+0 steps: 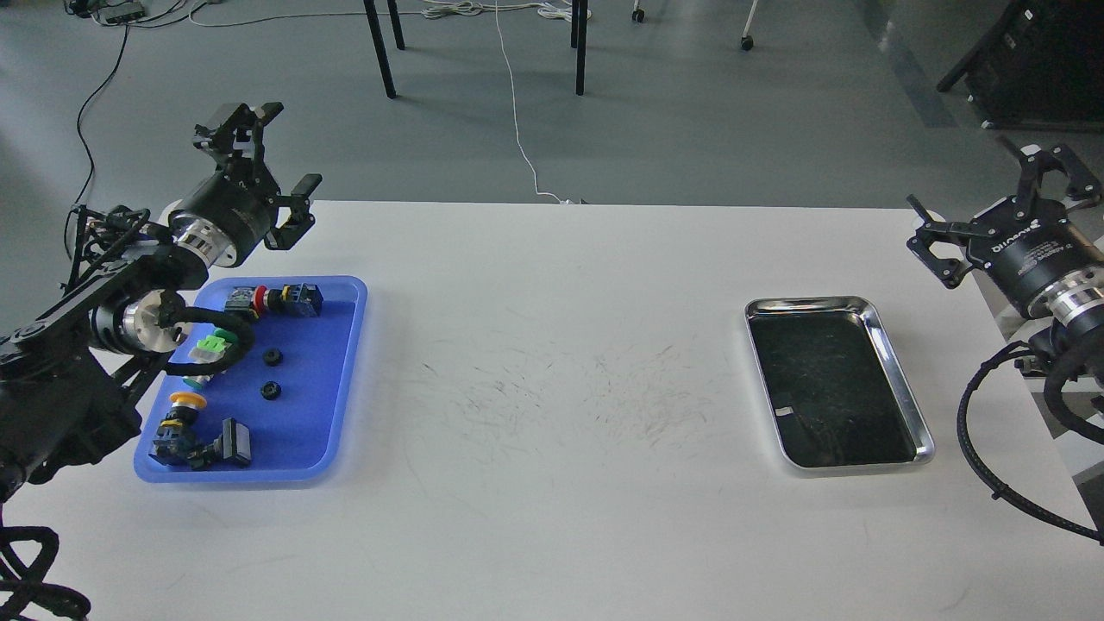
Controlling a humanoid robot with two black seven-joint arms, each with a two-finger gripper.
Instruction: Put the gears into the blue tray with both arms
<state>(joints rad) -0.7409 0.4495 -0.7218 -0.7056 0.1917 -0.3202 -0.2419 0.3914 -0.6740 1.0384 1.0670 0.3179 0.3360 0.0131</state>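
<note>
The blue tray (332, 379) lies on the left side of the white table. Two small black gears (273, 356) (270, 391) rest flat on its floor, near the middle, one in front of the other. My left gripper (289, 147) is raised above the table's back edge, behind the tray, open and empty, pointing away from me. My right gripper (966, 185) hovers over the table's right edge, also open and holding nothing.
Push-button switches share the blue tray: a red one (274, 299) at the back, a green one (211, 348) and a yellow one (184, 401) on the left. A silver metal tray (811, 303) with a dark bottom sits at the right.
</note>
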